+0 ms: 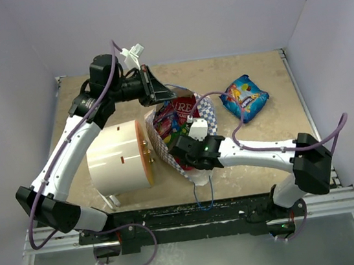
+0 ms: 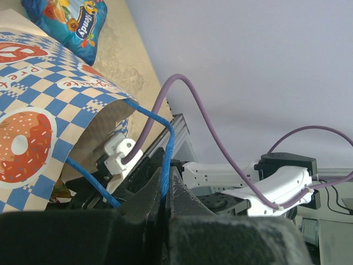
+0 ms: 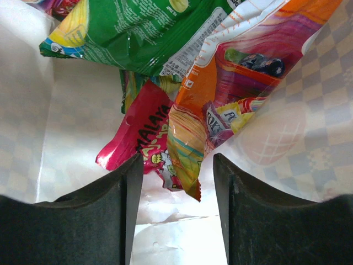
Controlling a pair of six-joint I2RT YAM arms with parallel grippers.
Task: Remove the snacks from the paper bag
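Your left tool point(image 2: 165, 190), lower centre, pinches the thin blue cord handle point(image 2: 169, 144) of the blue-checkered paper bag point(image 2: 49, 105). Your right tool point(image 3: 175, 165) gapes wide inside, straddling a shiny orange-pink plastic packet point(image 3: 220, 105).

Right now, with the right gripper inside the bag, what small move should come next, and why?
Probably ease the right gripper slightly forward and close it: its open fingers straddle the orange packet's lower corner, and the left gripper pinches the paper bag's blue cord handle, steadying it.

Snacks point(image 3: 165, 33) inside bag point(image 1: 208, 112), cylinder point(image 1: 118, 156) left.
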